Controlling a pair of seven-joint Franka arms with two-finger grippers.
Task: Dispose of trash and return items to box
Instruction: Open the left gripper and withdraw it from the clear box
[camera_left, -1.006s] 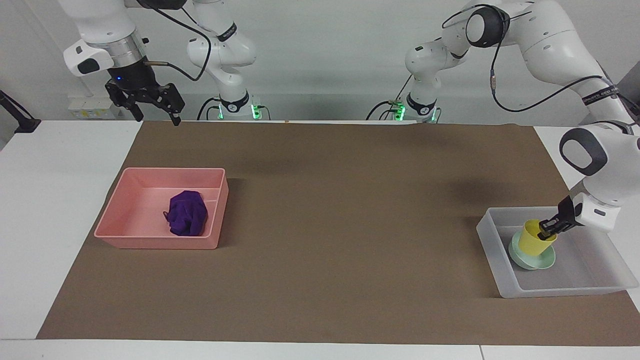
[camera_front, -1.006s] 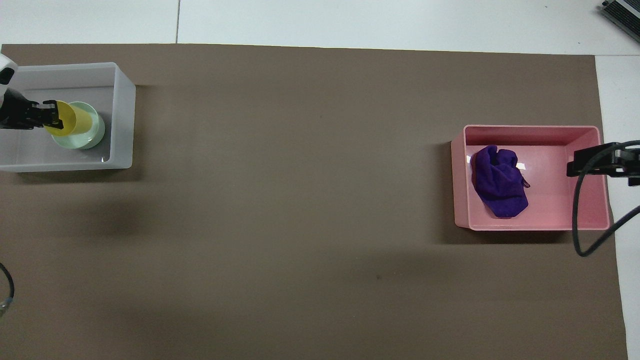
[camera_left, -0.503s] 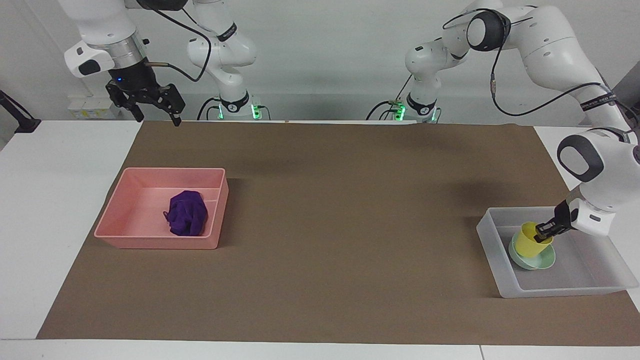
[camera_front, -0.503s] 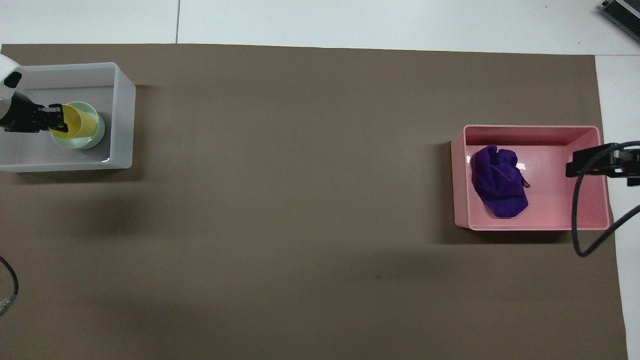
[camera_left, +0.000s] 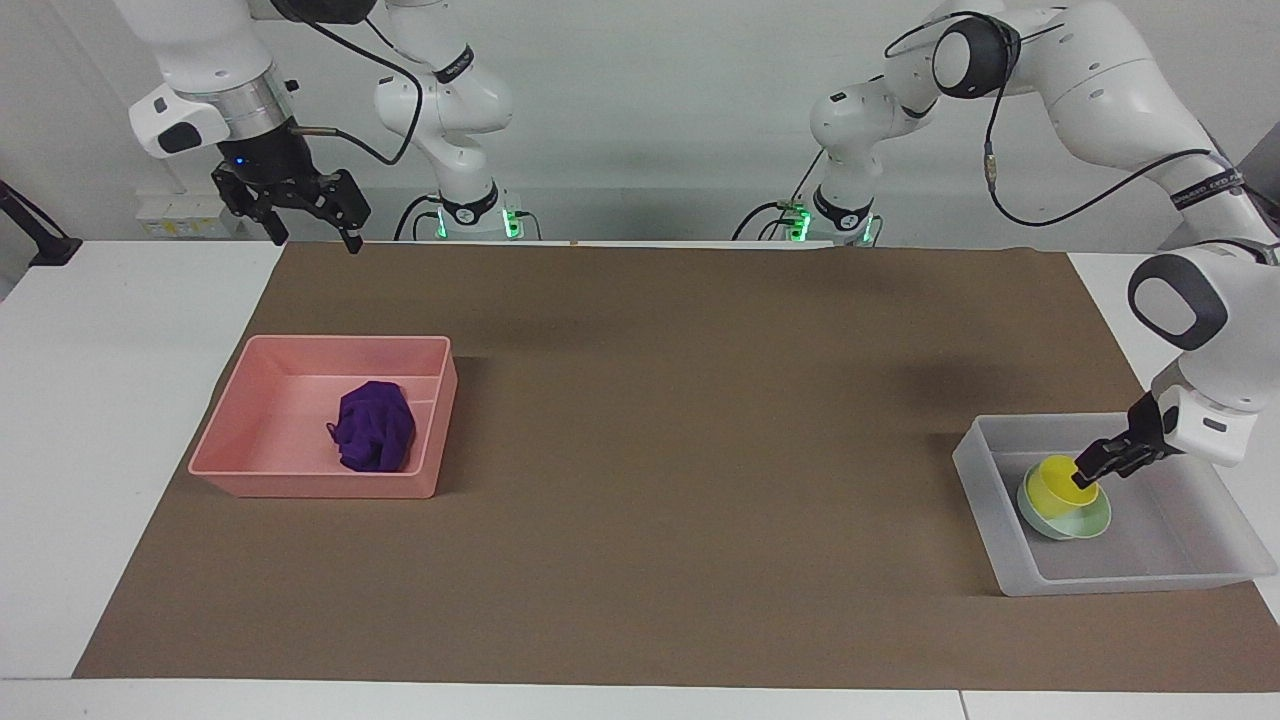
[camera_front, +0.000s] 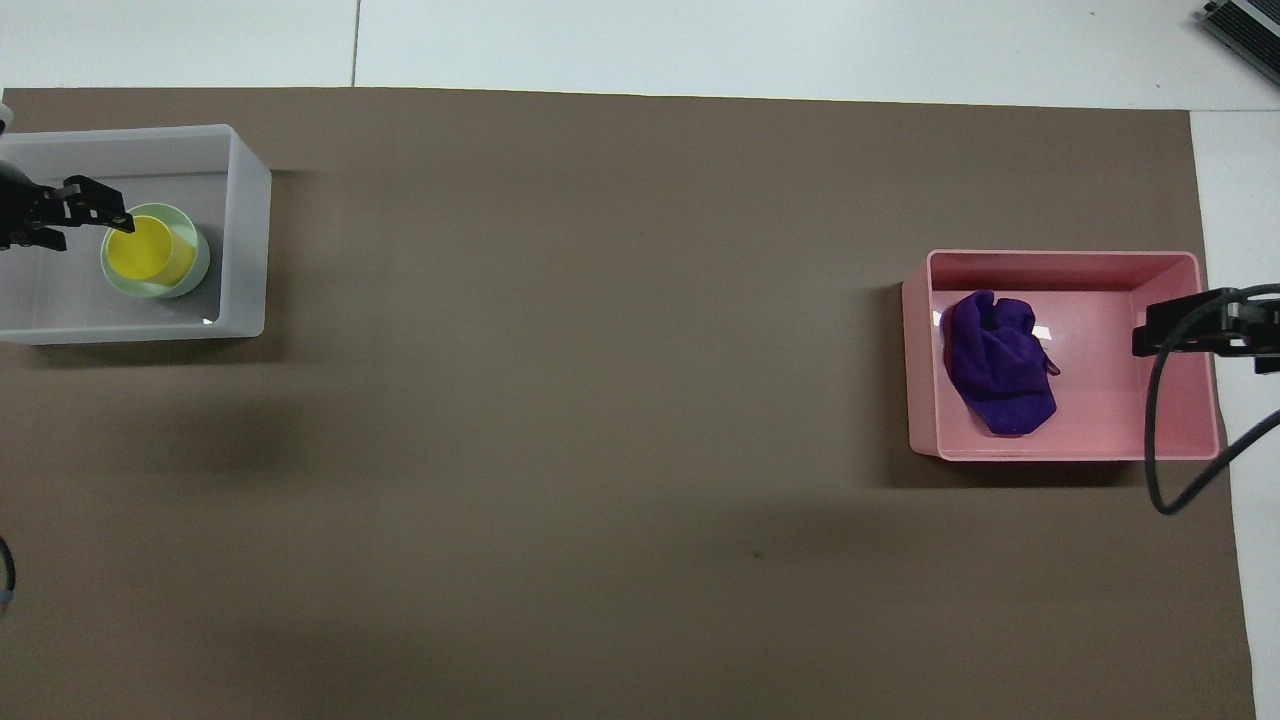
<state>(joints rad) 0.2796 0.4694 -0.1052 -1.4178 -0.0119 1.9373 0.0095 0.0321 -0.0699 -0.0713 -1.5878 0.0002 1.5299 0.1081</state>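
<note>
The yellow cup (camera_left: 1066, 488) stands upright in the mint-green bowl (camera_left: 1092, 522), inside the translucent box (camera_left: 975, 468) at the left arm's end of the table. My left gripper (camera_left: 1090, 468) is open, low over the box, right beside the cup's rim and holding nothing. In the overhead view the left gripper (camera_front: 92, 205) is beside the cup (camera_front: 150, 252), which sits in the bowl (camera_front: 198, 268) in the box (camera_front: 248, 230). The purple trash (camera_left: 375, 428) lies in the pink tray (camera_left: 270, 482). My right gripper (camera_left: 315, 238) waits open, high above the pink tray's end of the table.
The pink tray (camera_front: 1060, 262) holding the trash (camera_front: 998, 372) sits at the right arm's end of the table. The right gripper (camera_front: 1152, 335) and its black cable (camera_front: 1152, 440) hang over the tray's edge. A brown mat (camera_left: 680, 420) covers the table.
The left gripper lowered the tilted cup into the bowl, let go of its rim and drew slightly away. The cup now stands upright. The right arm has not moved.
</note>
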